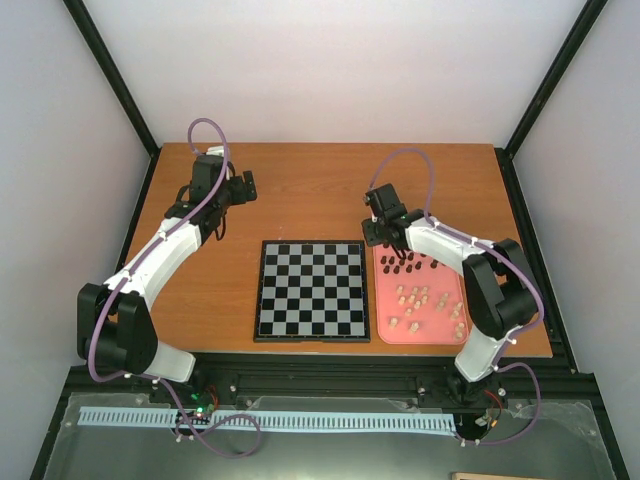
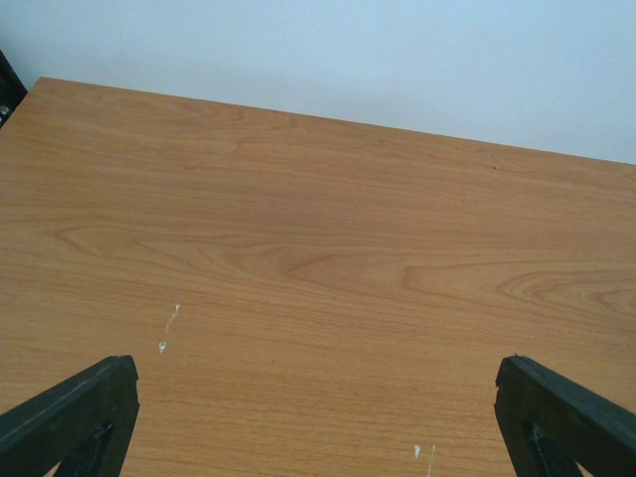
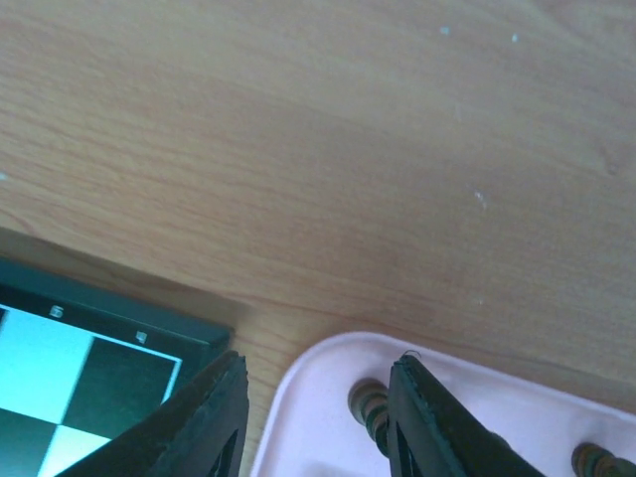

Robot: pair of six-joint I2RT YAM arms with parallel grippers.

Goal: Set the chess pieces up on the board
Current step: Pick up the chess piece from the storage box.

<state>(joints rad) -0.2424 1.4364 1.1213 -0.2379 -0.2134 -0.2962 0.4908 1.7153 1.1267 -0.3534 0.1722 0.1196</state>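
Right hand (image 1: 384,236) hangs low over the far left corner of the pink tray (image 1: 420,341), fingers partly apart, and a dark piece (image 3: 366,402) stands between them, beside one finger, not gripped. Dark pieces (image 1: 400,265) and pale pieces (image 1: 425,300) all sit in the tray, just right of the bare board (image 1: 310,290). Left hand (image 1: 243,186) hovers wide open over the surface (image 2: 318,219), far left.
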